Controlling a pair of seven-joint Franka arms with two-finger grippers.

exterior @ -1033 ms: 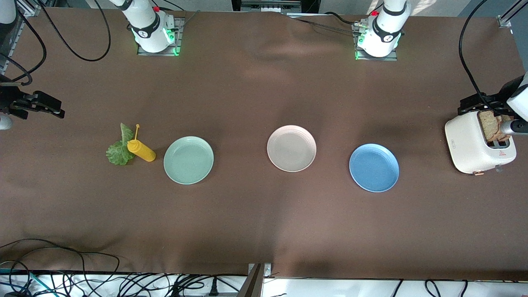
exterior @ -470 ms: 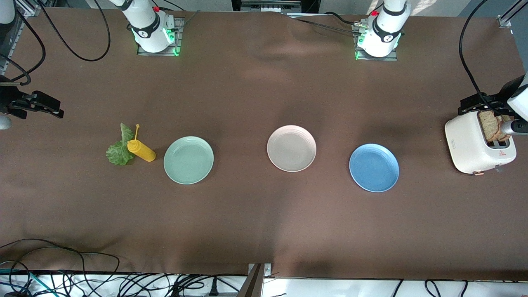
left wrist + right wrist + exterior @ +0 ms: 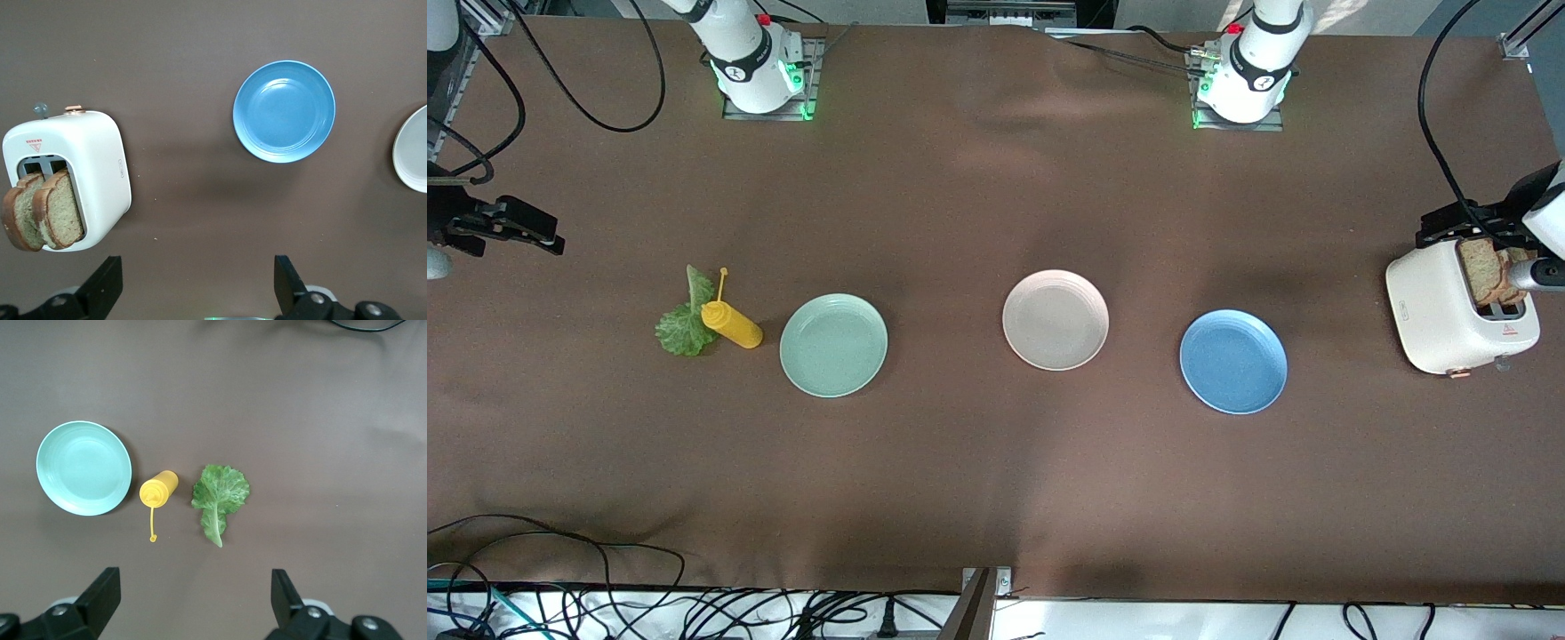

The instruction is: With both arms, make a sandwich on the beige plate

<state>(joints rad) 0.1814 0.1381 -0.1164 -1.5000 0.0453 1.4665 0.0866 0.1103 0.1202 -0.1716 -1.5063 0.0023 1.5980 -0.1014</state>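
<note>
Two bread slices (image 3: 43,210) stand in the toaster (image 3: 1449,307), lettuce (image 3: 219,495) lies apart, so the beige plate (image 3: 1055,319) sits bare between; left gripper (image 3: 193,293) hangs spread above the toaster; right gripper (image 3: 190,607) spread above the lettuce.

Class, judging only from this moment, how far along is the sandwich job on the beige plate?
Nothing looks done: the beige plate is bare. Nothing is in hand: the left pincer hangs open over the toaster, the right pincer open over the lettuce leaf. Left: both bread slices sit in the toaster, and the leaf lies beside the mustard bottle.
</note>
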